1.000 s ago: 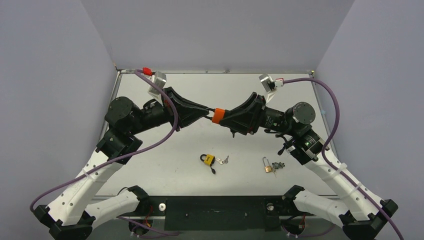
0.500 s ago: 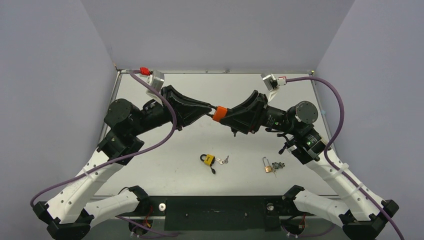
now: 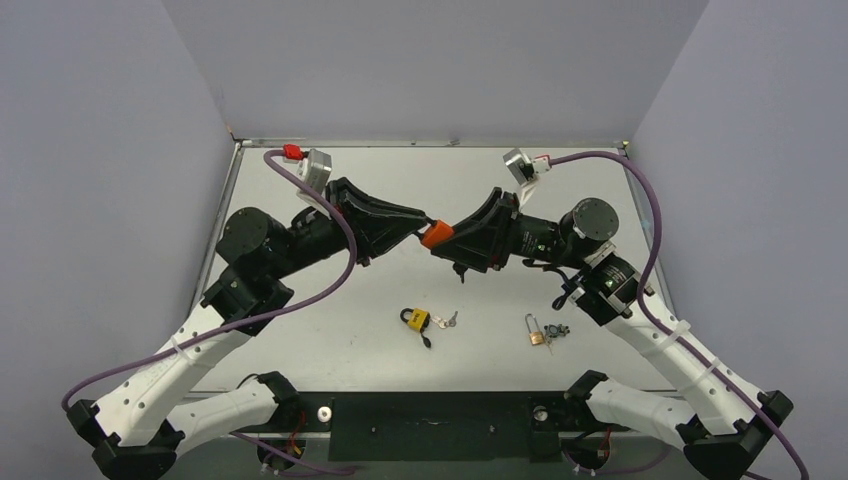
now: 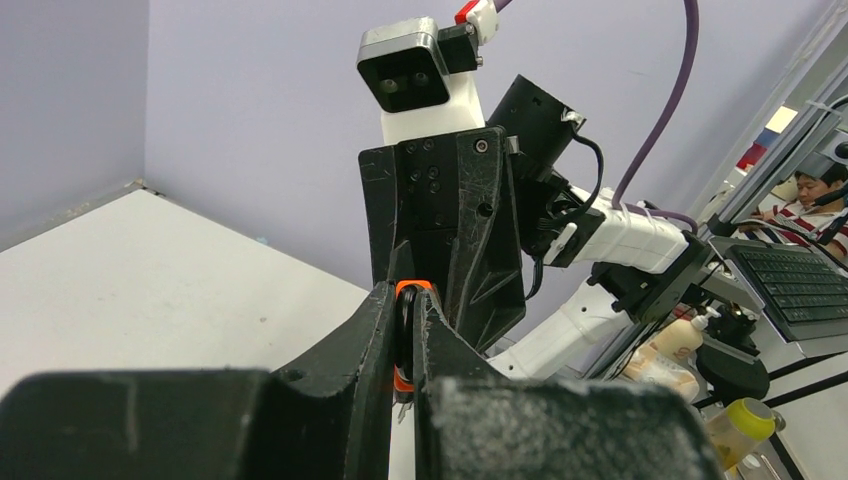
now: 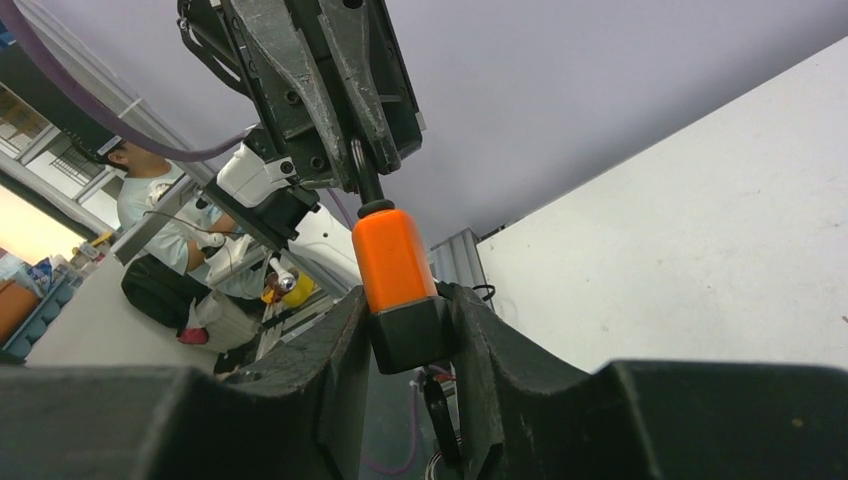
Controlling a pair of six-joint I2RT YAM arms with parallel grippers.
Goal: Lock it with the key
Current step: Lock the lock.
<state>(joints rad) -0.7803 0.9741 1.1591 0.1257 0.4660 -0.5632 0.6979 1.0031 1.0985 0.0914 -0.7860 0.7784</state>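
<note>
Orange padlock (image 3: 436, 235) aloft, right jaws clamping body, left jaws pinching top; yellow padlock (image 3: 417, 319), brass padlock (image 3: 535, 333) beneath.

Above a white table (image 3: 330, 340), two arms lifted and bent inward, meeting in mid-air over the middle. Left gripper (image 3: 424, 221) and right gripper (image 3: 446, 240) tip to tip, with an orange lock (image 3: 434, 236) between them: body at the right gripper's tip, tilted, upper end at the left gripper's narrow closed tip. A purple cable (image 3: 345, 250) looped over the left arm, another (image 3: 655, 235) arching over the right.

Down on the table, near the front edge: yellow lock (image 3: 417, 319) lying flat, keys (image 3: 447, 320) just beside it on the right. Farther right, well apart from these: brass lock (image 3: 536, 334), long shackle pointing away, dark key bunch (image 3: 557, 329) just beside it. Whether touching, cannot tell.
</note>
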